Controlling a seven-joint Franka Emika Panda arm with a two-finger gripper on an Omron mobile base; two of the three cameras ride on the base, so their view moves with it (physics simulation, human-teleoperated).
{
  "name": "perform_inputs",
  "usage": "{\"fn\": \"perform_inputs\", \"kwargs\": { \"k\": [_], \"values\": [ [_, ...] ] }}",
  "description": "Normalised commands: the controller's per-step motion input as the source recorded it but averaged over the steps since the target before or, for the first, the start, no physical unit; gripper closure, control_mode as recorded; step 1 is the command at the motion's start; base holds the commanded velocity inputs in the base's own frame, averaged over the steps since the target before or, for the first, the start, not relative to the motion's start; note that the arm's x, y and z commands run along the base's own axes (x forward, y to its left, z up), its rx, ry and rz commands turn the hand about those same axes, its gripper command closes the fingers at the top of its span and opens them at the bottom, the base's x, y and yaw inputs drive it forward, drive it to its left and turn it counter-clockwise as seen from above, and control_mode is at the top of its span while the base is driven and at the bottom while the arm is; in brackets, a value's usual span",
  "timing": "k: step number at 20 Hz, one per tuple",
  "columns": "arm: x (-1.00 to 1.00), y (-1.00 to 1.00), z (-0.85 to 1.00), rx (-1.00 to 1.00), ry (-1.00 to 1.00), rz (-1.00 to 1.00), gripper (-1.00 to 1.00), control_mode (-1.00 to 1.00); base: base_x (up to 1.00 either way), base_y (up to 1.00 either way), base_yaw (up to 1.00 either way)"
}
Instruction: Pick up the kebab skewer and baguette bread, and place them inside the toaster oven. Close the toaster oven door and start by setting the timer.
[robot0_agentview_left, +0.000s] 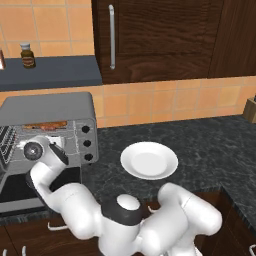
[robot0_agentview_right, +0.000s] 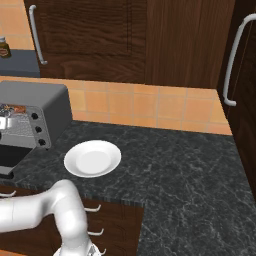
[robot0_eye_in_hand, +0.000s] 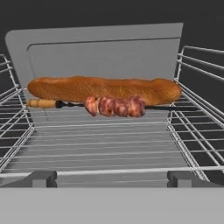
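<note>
Gripper (robot0_eye_in_hand: 112, 177) empty, toaster oven (robot0_agentview_left: 50, 107) holding baguette bread (robot0_eye_in_hand: 104, 89), kebab skewer (robot0_eye_in_hand: 114, 106)

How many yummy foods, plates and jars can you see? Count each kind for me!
Foods: 2, the baguette bread and the kebab skewer, both on the rack inside the toaster oven
Plates: 1, the white plate on the counter
Jars: 1, the jar on the shelf
Total: 4

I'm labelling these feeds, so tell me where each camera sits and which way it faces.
Left base view: behind the arm's left, facing the grey metal toaster oven and round white plate; white arm links show at the bottom.
Right base view: behind its right, same oven and plate, arm lower left.
Hand view: inside the oven, facing the orange-brown baguette bread and chunky kebab skewer on the wire rack; gripper fingertips below.
</note>
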Motion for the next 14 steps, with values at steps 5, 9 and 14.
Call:
{"fn": "perform_inputs", "kwargs": {
  "k": [5,9,14],
  "values": [
    [-1.00,0.14,0.00,0.00,-0.09,0.00,-1.00,-1.00,0.00,0.00,0.00],
    [-1.00,0.19,0.00,0.00,-0.03,0.00,-1.00,-1.00,0.00,0.00,0.00],
    [-0.61,0.03,-0.06,0.02,0.11,0.00,-1.00,-1.00,0.00,0.00,0.00]
  ]
}}
